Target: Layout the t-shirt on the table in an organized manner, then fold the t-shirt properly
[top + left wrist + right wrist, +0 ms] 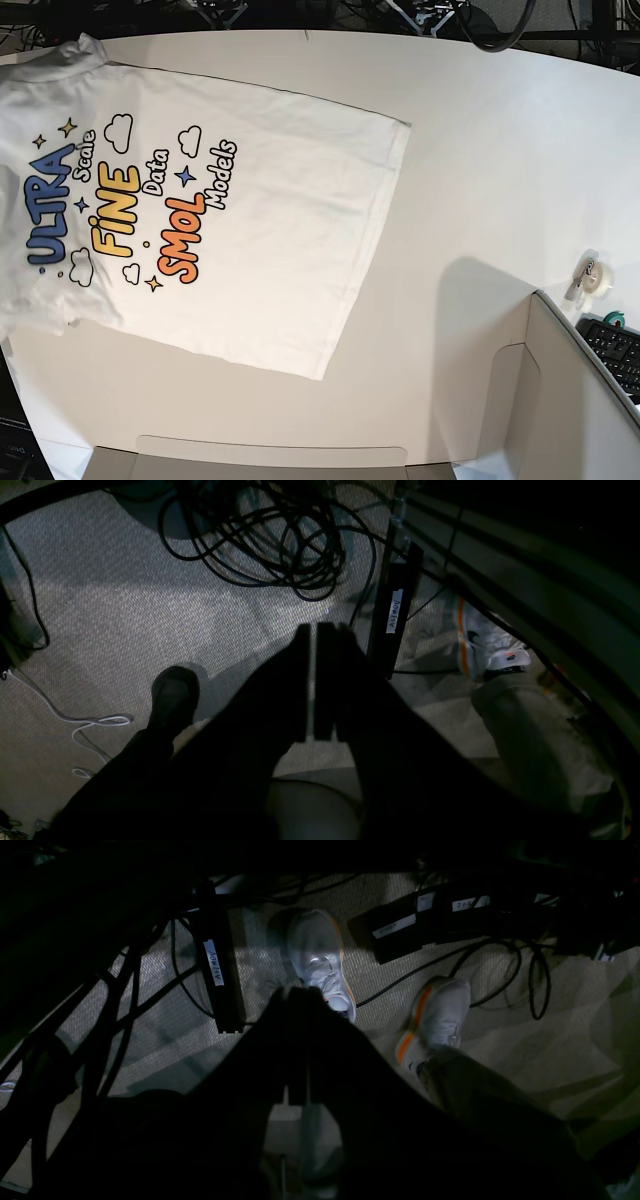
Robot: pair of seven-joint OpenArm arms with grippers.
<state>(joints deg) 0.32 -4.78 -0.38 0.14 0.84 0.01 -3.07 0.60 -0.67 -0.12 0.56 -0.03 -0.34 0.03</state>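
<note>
1. Spreading across nearly the whole base view, the table (pixel 480 150) is white and smooth, with a curved far edge; its right part lies bare.
2. The t-shirt (pixel 290 230) lies flat and print-up on the left part of the table, turned sideways so the hem faces the table's middle and the collar end runs off the view's left edge. Its lettering reads "ULTRA Scale FINE Data SMOL Models" in blue, yellow and orange among clouds and stars.
3. A grey panel (pixel 560 400) stands at the lower right corner, with a keyboard (pixel 615 350) behind it and a small roll of tape (pixel 594 277) just beyond, on the table.
4. Neither arm shows in the base view; both wrist cameras look down at a carpeted floor (pixel 125 610) strewn with black cables (pixel 270 545).
5. The left gripper (pixel 312 630) hangs over that floor, its dark jaws pressed together with only a sliver between them and nothing held.
6. The right gripper (pixel 298 992) is a dark silhouette, its jaws likewise clenched together and empty.
7. A person's white sneaker with orange trim (pixel 435 1022) rests on the floor near a black box labelled "ASIMOV" (pixel 220 985).
</note>
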